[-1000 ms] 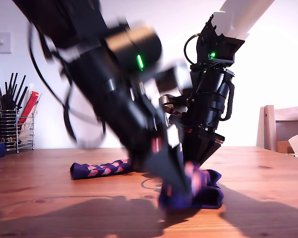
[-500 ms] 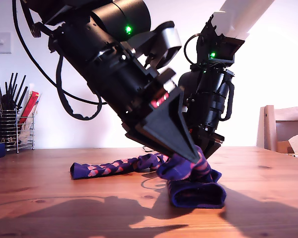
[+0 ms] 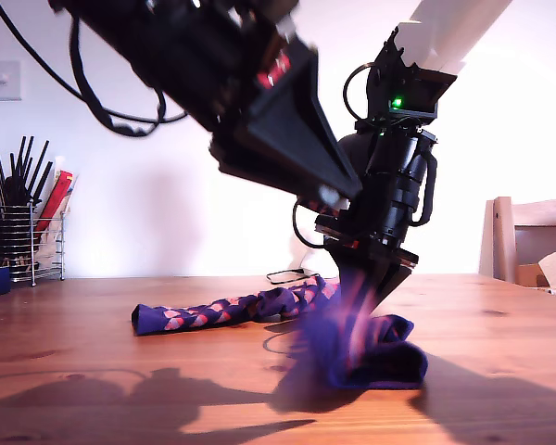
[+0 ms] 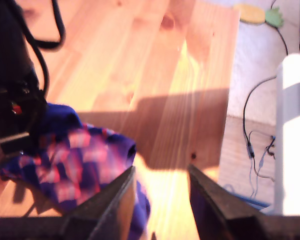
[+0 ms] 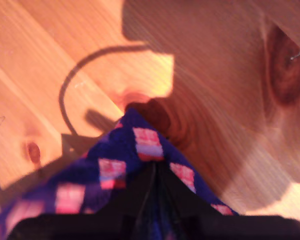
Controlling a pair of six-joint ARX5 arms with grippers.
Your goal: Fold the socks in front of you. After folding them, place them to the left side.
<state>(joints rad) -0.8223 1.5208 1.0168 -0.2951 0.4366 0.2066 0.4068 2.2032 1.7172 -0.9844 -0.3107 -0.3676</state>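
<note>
- Socks (image 3: pixel 259 308) strung across wooden table (image 3: pixel 93 371), bunched at 5 o'clock in exterior view
- Second gripper (image 5: pixel 155 175) clamped on sock fabric
- First gripper (image 4: pixel 160 200) spread, gripping nothing

In the exterior view the upper part of the nearer arm (image 3: pixel 213 83) is cut off by the top edge, and motion blur smears the socks (image 3: pixel 352 343) where the cloth hangs below it, so the pattern there cannot be read. The first gripper (image 4: pixel 160 210) is cut off by the frame edge in the first wrist view, and the socks there are soft and out of focus. In the second wrist view the second gripper (image 5: pixel 155 200) is a dark mass, with the cloth's lower part hidden behind it.
</note>
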